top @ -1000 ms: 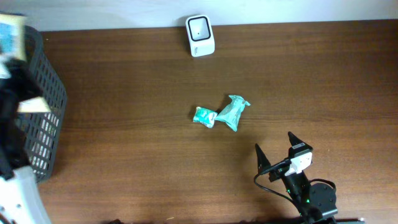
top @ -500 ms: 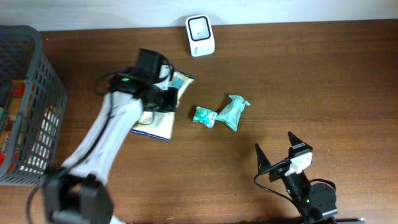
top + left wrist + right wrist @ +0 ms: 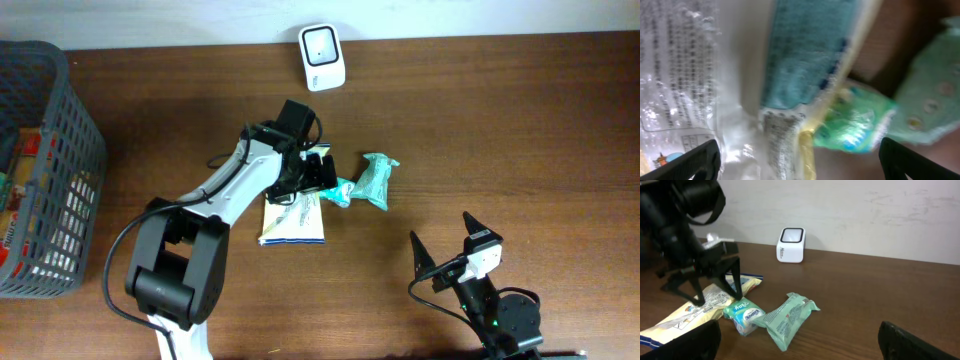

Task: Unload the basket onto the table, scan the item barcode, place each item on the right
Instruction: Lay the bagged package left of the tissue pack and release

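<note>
The step in hand looks like letting go of the packet on the table. The packet lies flat on the table, well apart from the scanner, which stands at the far edge. Its right side touches or overlaps a small green pack, with a green pouch just beyond.

To do this well, the left gripper should stay open and draw away from the packet, clear of the green pack, so that nothing is dragged along. The film is thin and crinkly. The printed side with the small text faces up in the wrist view. The barcode may be there, though blur makes it hard to tell. That face has to end up turned towards the scanner's window.

The left fingers stand wide apart, straddling the packet's end just above it, and grip nothing. The right gripper waits near the table's front edge, also spread wide and empty.
</note>
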You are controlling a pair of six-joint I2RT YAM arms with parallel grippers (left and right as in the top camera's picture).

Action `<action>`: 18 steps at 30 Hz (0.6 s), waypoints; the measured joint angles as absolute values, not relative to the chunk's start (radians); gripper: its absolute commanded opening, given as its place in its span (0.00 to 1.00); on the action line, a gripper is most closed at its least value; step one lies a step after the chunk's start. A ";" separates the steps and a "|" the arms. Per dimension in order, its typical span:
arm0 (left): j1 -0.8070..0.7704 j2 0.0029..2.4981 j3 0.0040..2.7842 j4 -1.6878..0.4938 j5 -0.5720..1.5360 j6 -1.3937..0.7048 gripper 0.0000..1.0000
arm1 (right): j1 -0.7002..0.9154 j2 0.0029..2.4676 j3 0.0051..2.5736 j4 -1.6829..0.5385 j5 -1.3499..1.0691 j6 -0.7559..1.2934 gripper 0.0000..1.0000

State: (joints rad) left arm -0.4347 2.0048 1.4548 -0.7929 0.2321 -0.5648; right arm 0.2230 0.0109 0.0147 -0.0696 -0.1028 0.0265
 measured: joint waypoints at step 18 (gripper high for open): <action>0.287 1.390 1.700 -0.812 -0.079 -0.226 1.00 | 0.223 0.011 0.015 -0.070 -0.103 0.027 0.99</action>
State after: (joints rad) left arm 0.2867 1.3903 1.6997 -0.8120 -0.0788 -0.2260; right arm 0.2230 0.0109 0.0147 -0.0696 -0.1028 0.0269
